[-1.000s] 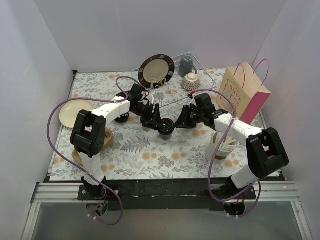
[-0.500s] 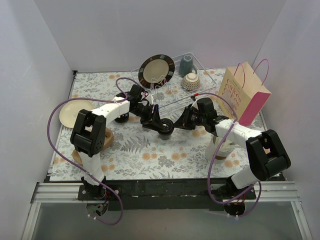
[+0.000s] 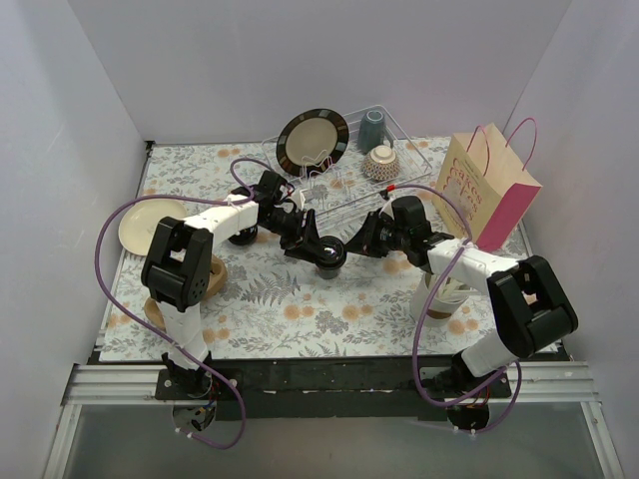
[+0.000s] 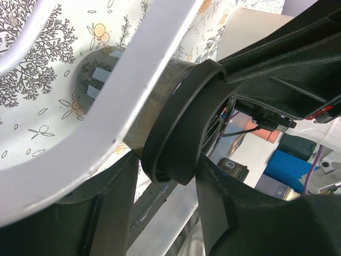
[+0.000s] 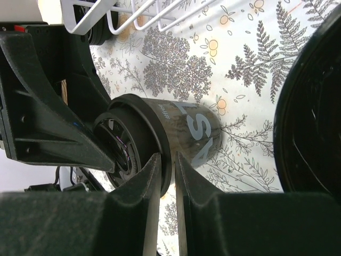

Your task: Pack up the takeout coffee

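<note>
- Item under handling: a small see-through grey cup [image 5: 194, 133] with a round black plastic lid [image 4: 176, 128]. It stands upright between the two hands, just in front of the white wire dish rack [image 3: 349, 195], and its base is at or near the floral-covered bench [image 3: 290, 309].
- Left hand [image 4: 169, 181]: one finger sits on each side of the lidded end, clamped across the lid's rim.
- Right hand [image 5: 168, 176]: the fingers are almost together, nipping only the thin edge of the lid's rim. They are not around the cup wall.
- Destination: the tan paper carrier bag with a pink side [image 3: 489, 190] stands upright, mouth open, well apart on the right.
- Judged step: passing the cup from left to right, or seating the lid, ahead of bagging.
- Finding: the right-hand pinch bears on the lid alone. If the left hand lets go now, the lid may peel off or the cup may swing.
- Recommendation: the left hand should hold until the right has taken a fuller grip across the lid or the cup wall.
- Recommendation: keep the cup upright while carrying it.
- Recommendation: squeeze lightly.
- Recommendation: keep clear of the rack wires.
</note>
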You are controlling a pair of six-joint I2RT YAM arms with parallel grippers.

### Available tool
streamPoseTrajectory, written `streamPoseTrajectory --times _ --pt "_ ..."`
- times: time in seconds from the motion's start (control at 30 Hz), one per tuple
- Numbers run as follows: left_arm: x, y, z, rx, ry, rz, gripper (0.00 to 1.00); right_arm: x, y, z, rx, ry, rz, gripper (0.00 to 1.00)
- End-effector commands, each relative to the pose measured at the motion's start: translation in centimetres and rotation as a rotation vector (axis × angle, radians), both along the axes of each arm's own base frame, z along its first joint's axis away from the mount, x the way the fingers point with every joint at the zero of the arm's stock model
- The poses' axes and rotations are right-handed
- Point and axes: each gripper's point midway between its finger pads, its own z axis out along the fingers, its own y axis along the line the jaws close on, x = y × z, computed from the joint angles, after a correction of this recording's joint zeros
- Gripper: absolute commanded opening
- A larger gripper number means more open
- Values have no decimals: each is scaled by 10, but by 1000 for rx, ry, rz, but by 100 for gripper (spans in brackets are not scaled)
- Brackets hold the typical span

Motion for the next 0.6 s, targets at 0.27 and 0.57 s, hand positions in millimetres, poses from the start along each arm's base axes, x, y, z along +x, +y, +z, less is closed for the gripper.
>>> streamPoseTrajectory --times 0.27,0.57 --pt "-20 68 -111 515 13 -20 40 -57 -41 -84 -365 207 8 21" --pt "3 86 -100 589 -43 24 36 -69 -6 -44 -241 213 42 20"
